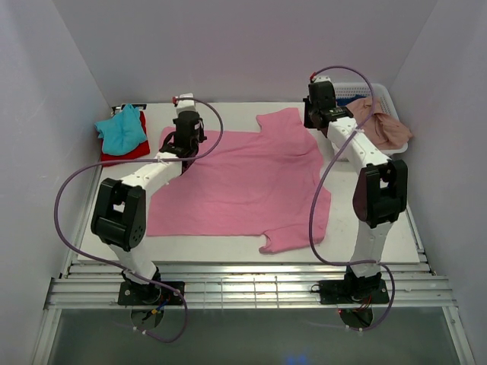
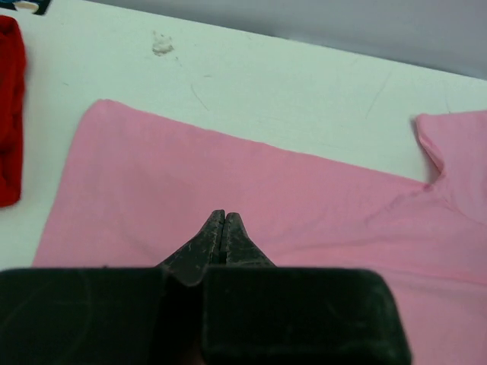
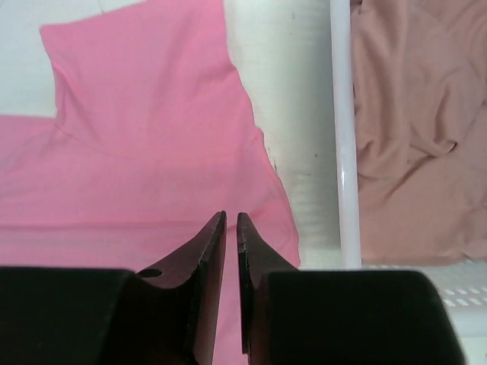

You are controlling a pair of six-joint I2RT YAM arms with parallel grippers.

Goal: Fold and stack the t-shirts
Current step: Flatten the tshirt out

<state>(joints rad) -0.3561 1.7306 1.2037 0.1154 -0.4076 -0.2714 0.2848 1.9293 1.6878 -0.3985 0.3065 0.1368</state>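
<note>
Bright pink t-shirt (image 1: 243,182) lies spread flat and unfolded on the white table (image 1: 198,247), directly beneath both grippers, its hem toward the left arm and its sleeves toward the right. The left gripper (image 2: 224,220), fingers pressed together with no cloth visible between them, hovers over the far hem corner. The right gripper (image 3: 230,219), fingers parted by only a narrow slit and gripping nothing, hangs above the far sleeve close to the shirt's edge. No fold has been made in this shirt, so the job appears roughly midway. Out to the left of the left gripper, a teal t-shirt (image 1: 122,131) sits on a red t-shirt (image 1: 129,150), apparently the start of the stack, though the teal one looks rumpled rather than neat. Just to the right of the right gripper, a dusty salmon-pink t-shirt (image 1: 380,125) waits heaped in a white lattice basket (image 1: 358,90), not yet folded. The basket's rim beside the right fingers and the red shirt near the pink hem look the likeliest crowding for the folds ahead. The right arm's purple cable (image 1: 311,228) droops across the shirt by its near sleeve.
</note>
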